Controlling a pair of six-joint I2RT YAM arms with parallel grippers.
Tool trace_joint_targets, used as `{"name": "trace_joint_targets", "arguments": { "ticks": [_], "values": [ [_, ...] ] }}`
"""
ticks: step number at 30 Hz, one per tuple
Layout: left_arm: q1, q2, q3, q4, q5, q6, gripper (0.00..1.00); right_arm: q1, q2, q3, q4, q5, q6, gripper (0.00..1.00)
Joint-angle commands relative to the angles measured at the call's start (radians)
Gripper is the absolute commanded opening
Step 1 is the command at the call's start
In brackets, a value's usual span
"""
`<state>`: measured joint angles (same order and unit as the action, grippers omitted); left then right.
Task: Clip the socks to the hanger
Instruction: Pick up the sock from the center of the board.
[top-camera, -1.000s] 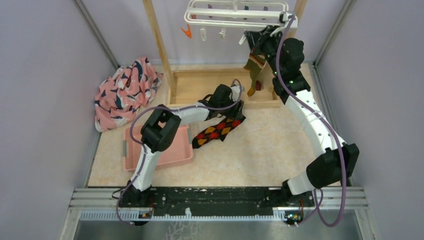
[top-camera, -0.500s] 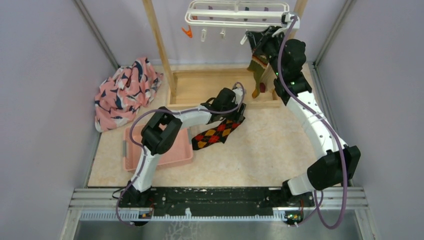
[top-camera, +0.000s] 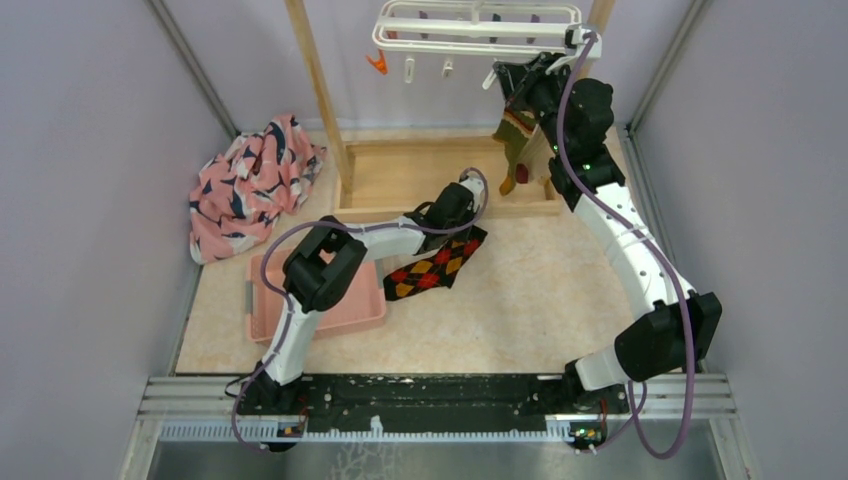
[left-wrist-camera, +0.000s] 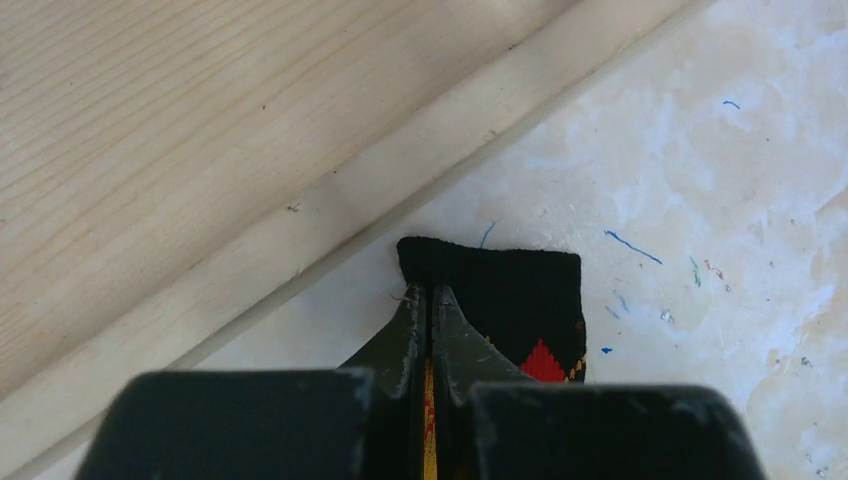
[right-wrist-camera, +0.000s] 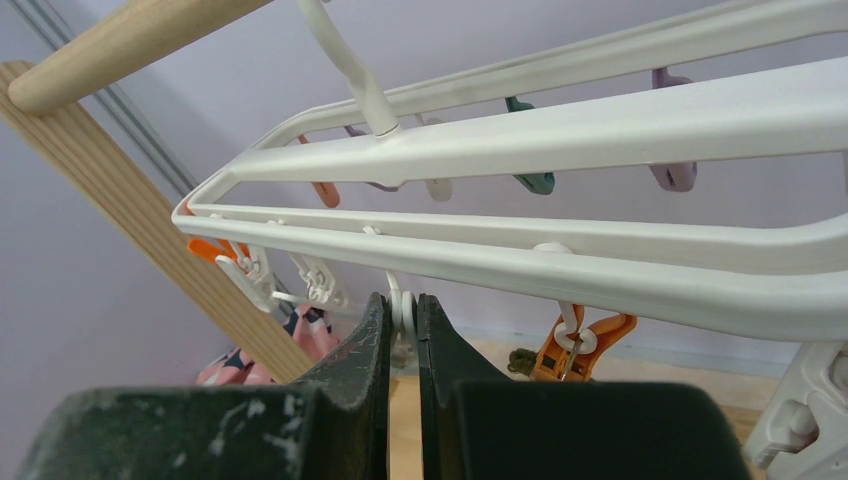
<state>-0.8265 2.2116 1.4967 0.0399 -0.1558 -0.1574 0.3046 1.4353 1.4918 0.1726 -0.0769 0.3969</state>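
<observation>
The black-red-yellow argyle sock (top-camera: 432, 270) lies flat on the table beside the wooden base. My left gripper (left-wrist-camera: 428, 295) is shut on the left corner of this sock's (left-wrist-camera: 520, 290) black cuff, with yellow and red knit pinched between the jaws. The white hanger (top-camera: 475, 25) hangs from the rack's top. My right gripper (right-wrist-camera: 402, 305) is shut on a white clip (right-wrist-camera: 404, 296) under the hanger's (right-wrist-camera: 600, 125) near bar. An olive-green striped sock (top-camera: 515, 130) dangles just below the right gripper (top-camera: 512, 80), by an orange clip (right-wrist-camera: 575, 345).
A pink patterned cloth (top-camera: 250, 180) is heaped at the back left. A pink tray (top-camera: 330, 300) sits under the left arm. The wooden rack's base (top-camera: 400, 170) and post (top-camera: 318, 90) stand behind the argyle sock. Other coloured clips (top-camera: 376, 64) hang from the hanger.
My left gripper has shut on the argyle sock's cuff after standing open over it, and has crept slightly toward the wooden base. The right gripper has stayed on the clip.
</observation>
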Motion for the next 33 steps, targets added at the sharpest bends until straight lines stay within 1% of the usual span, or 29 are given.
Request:
{"name": "trace_joint_targets", "arguments": {
  "ticks": [1,2,3,5,7,8,10,12,14,20,22,26,30,32,33],
  "values": [
    [-0.01,0.077,-0.083,-0.247,0.042,-0.028,0.0,-0.021,-0.03,-0.035,-0.106,0.017,-0.012,0.0],
    [-0.01,0.072,-0.088,-0.246,0.046,-0.032,0.0,-0.021,-0.032,-0.036,-0.107,0.017,-0.012,0.0],
    [-0.01,0.066,-0.091,-0.245,0.048,-0.035,0.03,-0.02,-0.033,-0.036,-0.107,0.017,-0.012,0.0],
    [-0.01,0.047,-0.099,-0.249,0.043,-0.042,0.2,-0.021,-0.032,-0.035,-0.107,0.017,-0.012,0.0],
    [-0.01,0.018,-0.11,-0.249,0.04,-0.045,0.45,-0.021,-0.034,-0.035,-0.107,0.017,-0.013,0.0],
    [-0.01,0.004,-0.115,-0.249,0.038,-0.044,0.53,-0.02,-0.034,-0.036,-0.106,0.016,-0.013,0.0],
    [-0.01,-0.021,-0.12,-0.253,0.042,-0.044,0.61,-0.021,-0.034,-0.036,-0.104,0.013,-0.011,0.0],
    [-0.01,-0.039,-0.121,-0.255,0.053,-0.041,0.64,-0.021,-0.035,-0.037,-0.101,0.011,-0.009,0.0],
    [-0.015,-0.052,-0.122,-0.256,0.055,-0.041,0.63,-0.021,-0.036,-0.039,-0.1,0.009,-0.008,0.0],
    [-0.045,-0.049,-0.1,-0.285,0.014,-0.051,0.65,-0.021,-0.042,-0.039,-0.103,0.014,-0.01,0.0],
    [-0.053,-0.057,-0.088,-0.306,-0.011,-0.055,0.71,-0.021,-0.045,-0.041,-0.105,0.017,-0.012,0.0],
    [-0.055,-0.078,-0.081,-0.324,-0.072,-0.057,0.88,-0.021,-0.047,-0.042,-0.107,0.016,-0.013,0.0],
    [-0.056,-0.069,-0.078,-0.338,-0.075,-0.063,0.97,-0.021,-0.045,-0.045,-0.099,0.009,-0.008,0.0],
    [-0.056,-0.058,-0.074,-0.34,-0.065,-0.068,0.97,-0.021,-0.047,-0.046,-0.099,0.009,-0.006,0.0],
    [-0.056,-0.049,-0.072,-0.344,-0.066,-0.071,0.95,-0.021,-0.047,-0.047,-0.098,0.009,-0.007,0.0]
  ]
}}
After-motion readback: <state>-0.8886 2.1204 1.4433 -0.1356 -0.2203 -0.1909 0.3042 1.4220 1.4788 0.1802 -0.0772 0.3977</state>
